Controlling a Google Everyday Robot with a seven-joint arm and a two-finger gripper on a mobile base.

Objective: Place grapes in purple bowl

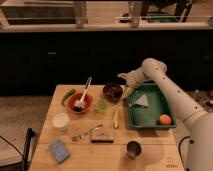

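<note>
The gripper [123, 78] hovers just above and to the right of the purple bowl [113, 92]; its jaws are apart. The grapes [113, 90] sit dark inside the purple bowl. Left of the purple bowl stands the orange bowl [80, 103] with its white-handled brush [84, 92]. Right of the purple bowl lies the green tray [148, 106], holding an orange fruit [165, 119].

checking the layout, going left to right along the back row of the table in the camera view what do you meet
green vegetable → orange bowl with brush → purple bowl → gripper, just above and right of that bowl → green tray
</note>
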